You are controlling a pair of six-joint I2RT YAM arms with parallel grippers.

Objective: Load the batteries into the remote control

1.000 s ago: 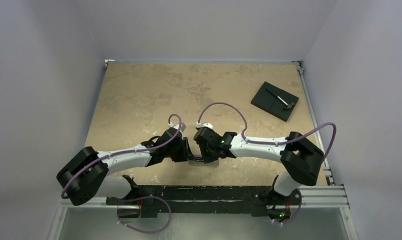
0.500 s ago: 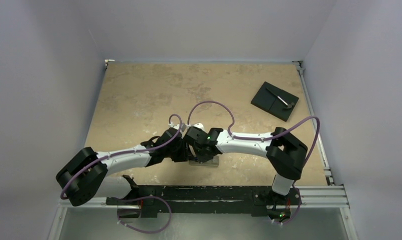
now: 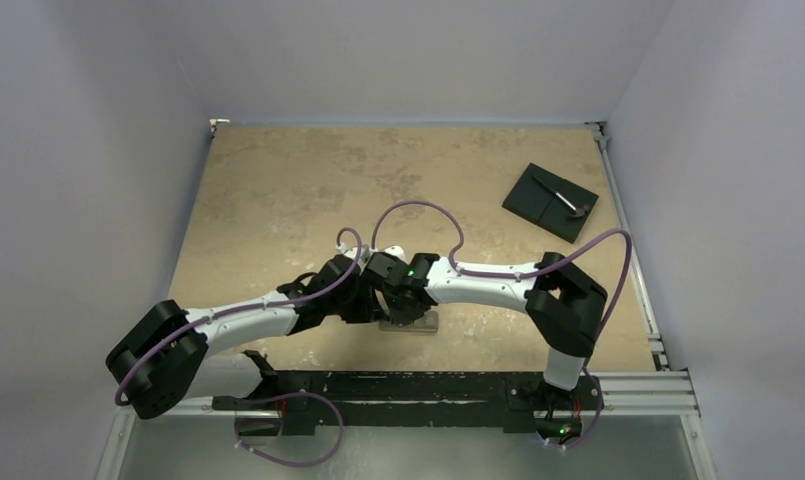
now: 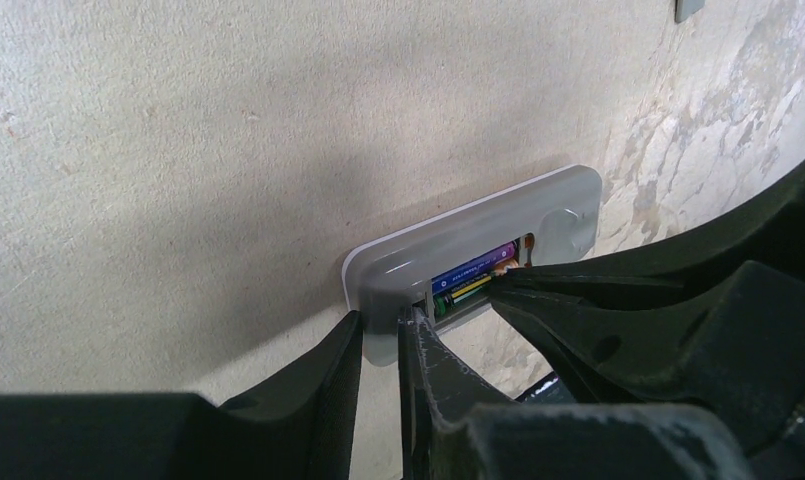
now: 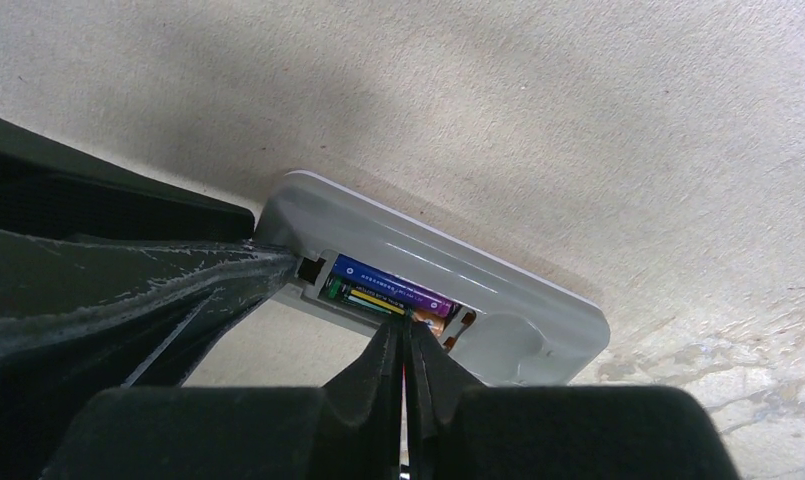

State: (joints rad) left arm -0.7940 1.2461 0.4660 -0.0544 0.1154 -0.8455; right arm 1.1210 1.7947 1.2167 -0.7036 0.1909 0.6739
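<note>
Remote control [image 3: 425,323] largely covered overhead

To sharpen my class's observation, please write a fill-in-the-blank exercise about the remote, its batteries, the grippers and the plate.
The remote control lies with its grey ___ facing up.
Its open compartment holds ___ batteries.
The shut fingertips of the ___ gripper sit at the batteries.
The square plate near the table's far right corner is ___.
Missing words: back; two; right; black.

A black square plate [image 3: 550,201] lies askew near the tan table's [image 3: 278,200] far right corner, bearing a thin grey piece [image 3: 575,208].
</note>
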